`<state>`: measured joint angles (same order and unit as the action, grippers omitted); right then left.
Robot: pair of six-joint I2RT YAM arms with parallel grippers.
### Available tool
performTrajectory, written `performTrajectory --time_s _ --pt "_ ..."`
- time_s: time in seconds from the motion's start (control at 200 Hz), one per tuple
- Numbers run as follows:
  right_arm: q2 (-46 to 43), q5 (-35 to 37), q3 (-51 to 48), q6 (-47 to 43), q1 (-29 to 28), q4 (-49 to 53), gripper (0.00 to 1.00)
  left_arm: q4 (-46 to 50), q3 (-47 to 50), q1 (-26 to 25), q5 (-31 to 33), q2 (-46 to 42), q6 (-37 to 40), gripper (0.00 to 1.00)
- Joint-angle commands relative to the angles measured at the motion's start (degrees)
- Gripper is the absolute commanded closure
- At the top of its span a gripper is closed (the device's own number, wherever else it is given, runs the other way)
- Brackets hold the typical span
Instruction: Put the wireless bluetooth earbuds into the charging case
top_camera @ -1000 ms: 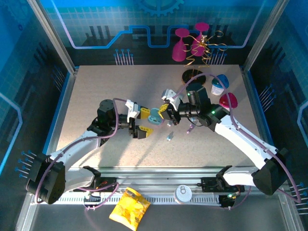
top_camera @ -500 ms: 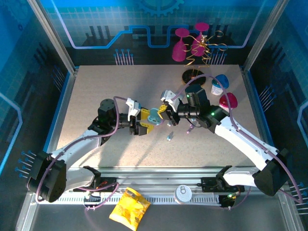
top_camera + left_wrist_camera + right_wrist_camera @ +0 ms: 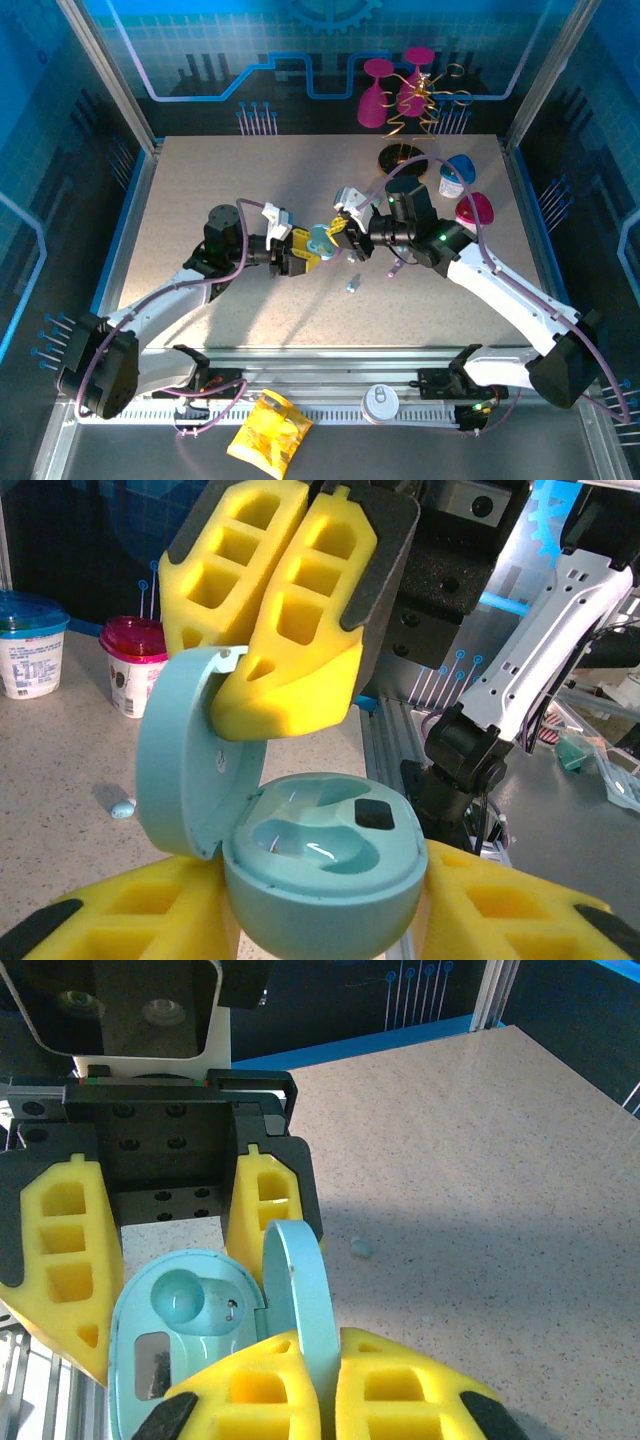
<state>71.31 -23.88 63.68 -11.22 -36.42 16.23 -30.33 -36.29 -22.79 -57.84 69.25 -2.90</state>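
Clamping the open case (image 3: 320, 890) by its base was the left claw (image 3: 298, 252), while the right claw (image 3: 342, 238) pinched the lid (image 3: 180, 750); one bud (image 3: 122, 808) lay on the surface (image 3: 50, 765) beyond the left claw.

Yellow snack bag (image 3: 270, 435), silver can (image 3: 380, 403) (near edge), pink goblets (image 3: 393, 88)

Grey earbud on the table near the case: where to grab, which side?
Probably straight down from above, pinching across its short width. The earbud lies flat on bare table, apart from the case, long axis roughly away from the arm bases. Stem and bulb are too small to tell apart.
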Motion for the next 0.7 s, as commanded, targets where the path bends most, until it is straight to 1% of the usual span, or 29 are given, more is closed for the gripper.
performTrajectory --time_s 0.0,0.065,0.19,0.215,0.29,0.36,0.455,0.695 --pt "-1.19 0.57 -0.4 -0.81 -0.7 -0.95 1.0 -1.36 -2.2 -0.23 -0.69 0.28 0.86 0.59" --pt "-1.18 0.41 -0.23 -0.48 -0.75 -1.0 0.95 -1.32 -2.03 -0.24 -0.69 0.27 1.45 0.62" --pt "-1.51 0.08 -0.11 0.13 -0.72 -1.2 0.87 -1.44 -1.59 -0.21 -0.78 0.18 2.19 0.63" --pt "-1.5 0.06 -0.19 0.31 -0.75 -1.28 0.82 -1.41 -1.4 -0.24 -0.78 0.14 2.28 0.63" --pt "-1.85 -0.36 -0.35 0.63 -0.67 -1.54 0.62 -1.71 -1.12 -0.23 -0.69 0.05 2.66 0.63" --pt "-2.3 -1.38 -0.6 1.43 -0.34 -2.15 0.52 -2.03 -0.72 -0.09 -0.44 -0.17 2.97 0.64" --pt "-3.47 -3.14 -1.35 2.93 0.59 -3.74 0.44 -3.43 0.06 0.02 0.18 -0.17 2.93 0.64" --pt "-7.37 -8.27 -4.23 7.73 3.22 -9.45 0.35 -9.1 1.73 0.57 0.49 0.44 1.18 0.65"
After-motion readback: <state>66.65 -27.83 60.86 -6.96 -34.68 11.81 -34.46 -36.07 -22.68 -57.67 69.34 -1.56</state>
